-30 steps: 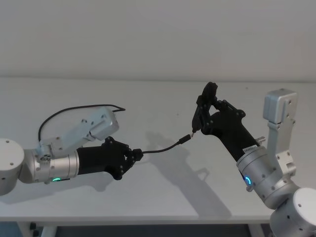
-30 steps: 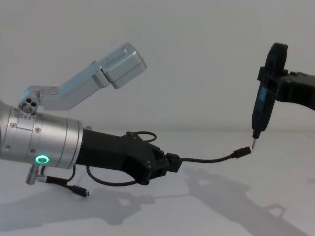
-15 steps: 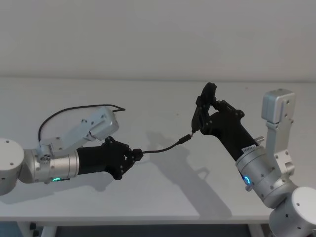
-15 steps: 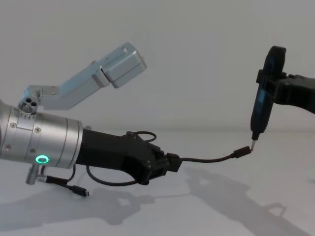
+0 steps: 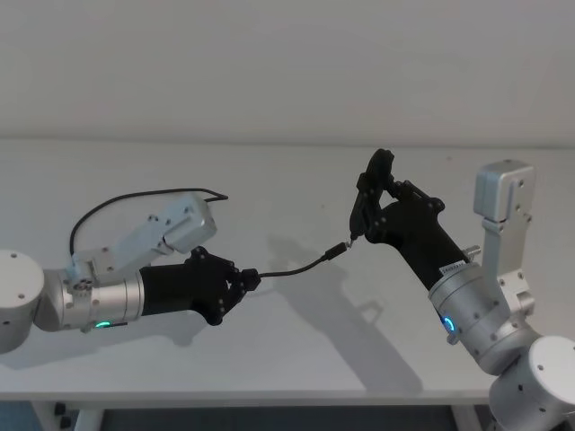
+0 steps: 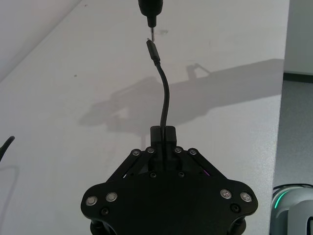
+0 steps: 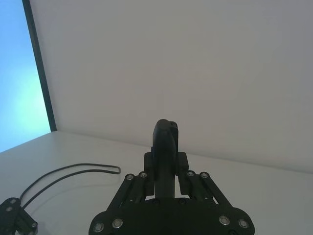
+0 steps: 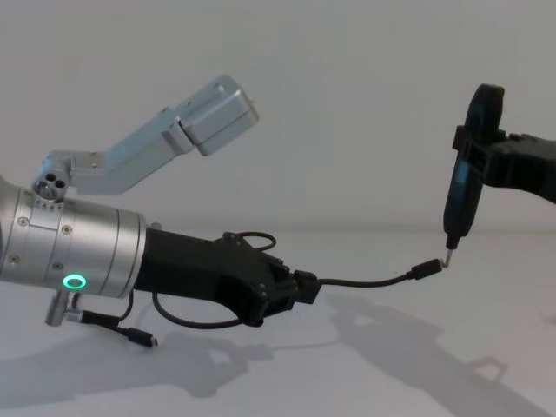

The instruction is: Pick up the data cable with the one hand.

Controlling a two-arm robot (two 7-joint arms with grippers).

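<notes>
Already the left claw is pinching the data cable a short way behind one plug, which is jutting toward 3 o'clock above the surface. Light and limp, it looks likeliest to droop, so gripping near the plug seems wise. The right claw is clamping a slim dark tool.

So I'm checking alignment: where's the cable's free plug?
The cable's free plug hangs mid-table, just under the tip of the right end effector, held out by the left end effector.
</notes>
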